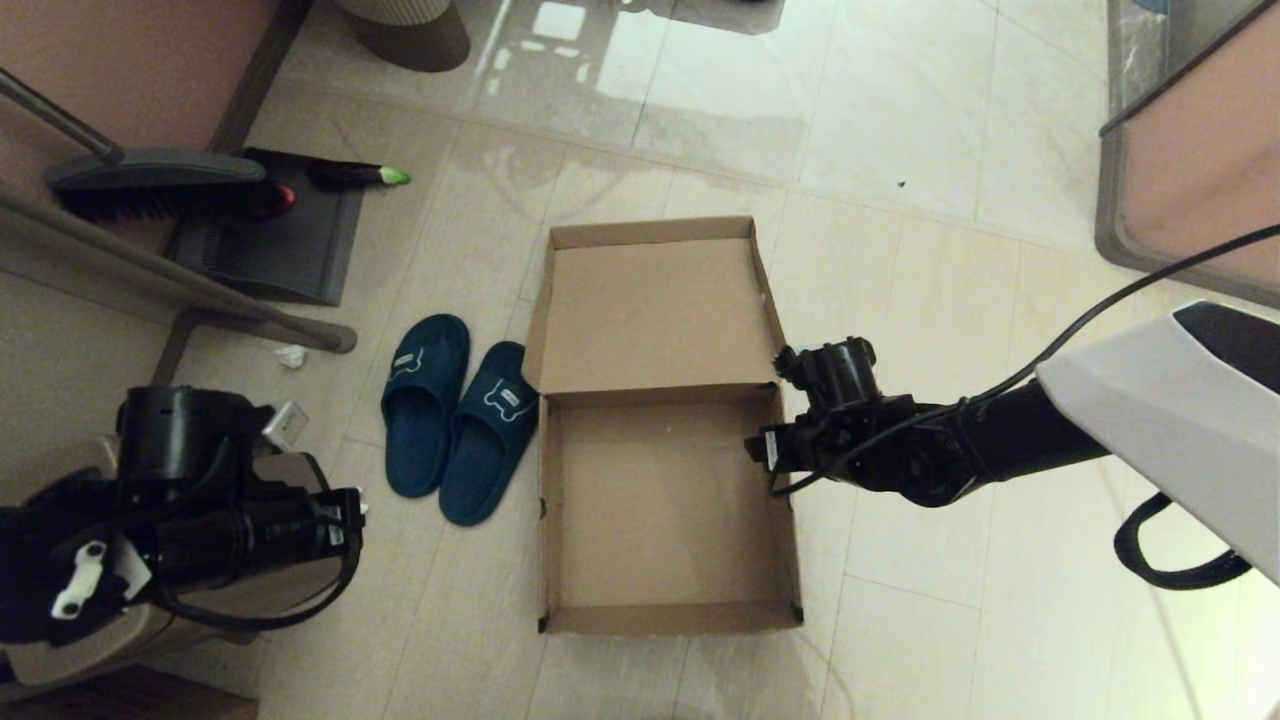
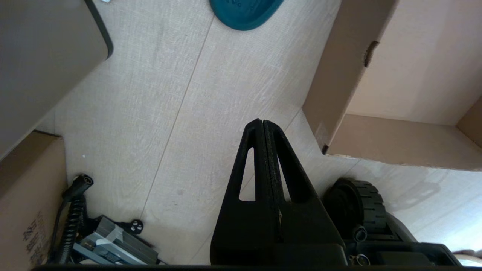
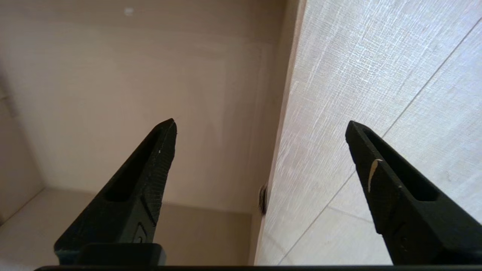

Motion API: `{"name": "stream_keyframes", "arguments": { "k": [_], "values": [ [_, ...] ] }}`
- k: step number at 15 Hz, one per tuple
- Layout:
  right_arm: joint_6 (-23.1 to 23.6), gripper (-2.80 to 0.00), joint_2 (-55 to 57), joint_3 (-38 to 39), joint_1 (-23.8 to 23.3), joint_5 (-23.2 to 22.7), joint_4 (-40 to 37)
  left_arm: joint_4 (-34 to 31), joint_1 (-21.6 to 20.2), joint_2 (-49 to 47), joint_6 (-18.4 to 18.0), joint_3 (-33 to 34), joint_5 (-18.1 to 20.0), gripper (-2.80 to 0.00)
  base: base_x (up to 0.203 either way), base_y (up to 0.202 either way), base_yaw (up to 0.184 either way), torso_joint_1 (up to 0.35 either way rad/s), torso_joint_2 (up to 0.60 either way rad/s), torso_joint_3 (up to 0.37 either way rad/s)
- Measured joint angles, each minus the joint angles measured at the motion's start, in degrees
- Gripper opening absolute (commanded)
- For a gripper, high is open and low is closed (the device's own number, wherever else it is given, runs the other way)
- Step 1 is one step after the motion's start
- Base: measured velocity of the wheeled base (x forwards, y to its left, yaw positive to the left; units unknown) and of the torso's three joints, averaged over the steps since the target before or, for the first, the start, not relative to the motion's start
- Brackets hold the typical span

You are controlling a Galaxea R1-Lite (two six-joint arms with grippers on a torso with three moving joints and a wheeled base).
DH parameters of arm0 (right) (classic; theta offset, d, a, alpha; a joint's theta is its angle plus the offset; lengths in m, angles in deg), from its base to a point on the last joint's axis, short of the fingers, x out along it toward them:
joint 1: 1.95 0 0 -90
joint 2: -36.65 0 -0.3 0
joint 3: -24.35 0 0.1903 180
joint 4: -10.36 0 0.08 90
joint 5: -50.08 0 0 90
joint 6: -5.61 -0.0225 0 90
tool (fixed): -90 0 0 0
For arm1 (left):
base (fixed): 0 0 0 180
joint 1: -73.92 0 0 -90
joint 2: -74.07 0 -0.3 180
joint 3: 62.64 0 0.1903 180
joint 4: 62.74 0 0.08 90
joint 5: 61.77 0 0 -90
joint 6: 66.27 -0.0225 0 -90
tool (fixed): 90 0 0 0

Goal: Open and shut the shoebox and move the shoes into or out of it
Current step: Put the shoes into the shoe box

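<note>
Two shoes (image 1: pixel 458 428) beside open shoebox (image 1: pixel 668 520)

Home entryway: tiled floor (image 1: pixel 900 120), broom (image 1: pixel 150 185), slippers (image 1: pixel 455 415)

A pale tiled floor (image 1: pixel 900 300) carries everything here. On it lies the open shoebox (image 1: pixel 665 500), its lid folded flat on the tiles on the far side, and just to its left the shoes (image 1: pixel 455 420) sit side by side, the nearer one almost touching the box wall. Farther left, a dark dustpan (image 1: pixel 290 250) with a brush (image 1: pixel 160 185) rests on the tiles, with a small crumpled white scrap (image 1: pixel 291 355) near the shoes.
</note>
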Motion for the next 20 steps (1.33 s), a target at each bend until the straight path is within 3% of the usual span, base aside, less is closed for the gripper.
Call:
{"name": "stream_keyframes", "arguments": {
  "k": [2, 3, 8, 18, 19, 20],
  "values": [
    [-0.07, 0.0, 3.21, -3.05, -0.05, 0.61, 0.13, 0.18, 0.0, -0.4, -0.1, -0.07, -0.29, -2.8, 0.0, 0.0, 0.0, 0.0, 0.0, 0.0],
    [-0.06, -2.8, 5.0, -5.08, -0.15, 1.5, 0.18, 0.18, 0.0, -0.55, -0.08, -0.05, -0.35, -2.8, 0.0, 0.0, 0.0, 0.0, 0.0, 0.0],
    [2.11, -2.8, 12.0, -14.72, -3.85, 4.86, -0.19, 0.18, 0.01, -0.58, -0.04, 1.05, -0.38, -2.8, 0.0, 0.0, 0.0, 0.0, 0.0, 0.0],
    [5.37, -2.8, 11.66, -14.94, -11.94, 4.77, -0.19, 0.36, 0.08, -1.76, 0.0, 0.83, -0.37, -2.8, 0.0, 0.0, 0.0, 0.0, 0.0, 0.0],
    [5.53, 0.0, 11.49, -14.77, -12.68, 4.77, -0.19, 0.42, 0.07, -2.09, 0.0, 0.79, -0.41, -2.8, 0.0, 0.0, 0.0, 0.0, 0.0, 0.0],
    [5.81, 0.0, 11.33, -14.52, -13.19, 5.05, -0.22, 0.9, 0.07, -2.52, -0.03, 0.59, -0.44, -2.8, 0.0, 0.0, 0.0, 0.0, 0.0, 0.0]
  ]
}}
